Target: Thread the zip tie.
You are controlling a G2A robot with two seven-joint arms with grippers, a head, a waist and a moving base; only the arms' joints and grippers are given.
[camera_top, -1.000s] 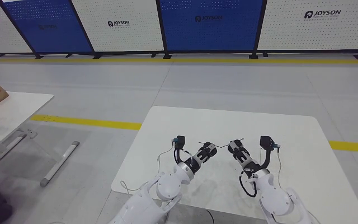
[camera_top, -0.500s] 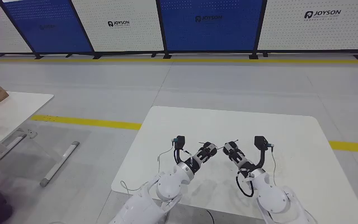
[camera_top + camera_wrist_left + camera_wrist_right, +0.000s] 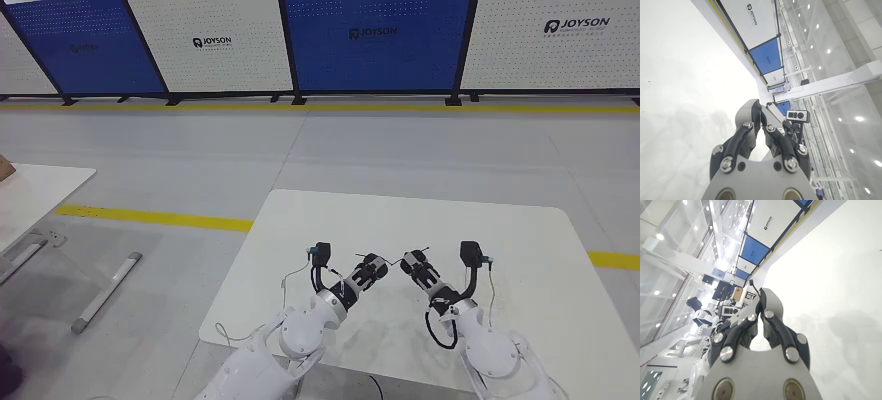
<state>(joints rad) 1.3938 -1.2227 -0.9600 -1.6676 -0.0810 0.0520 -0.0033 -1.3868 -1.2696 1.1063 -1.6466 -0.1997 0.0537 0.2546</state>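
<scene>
Standing side by side in the lower centre of the top view, the left gripper [image 3: 372,265] and the right gripper [image 3: 414,265] face each other over the white table [image 3: 500,225], near one another but not touching. The zip tie [image 3: 394,262], a thin black strip, spans the gap between them. In the left wrist view, the left gripper [image 3: 759,107] has its fingers clenched, with a thin dark edge of the tie pinched between the pads. In the right wrist view, the right gripper [image 3: 761,294] is likewise clamped on the zip tie [image 3: 754,287], whose small square head projects beyond the fingertips. Whether the strip has entered the head cannot be determined.
</scene>
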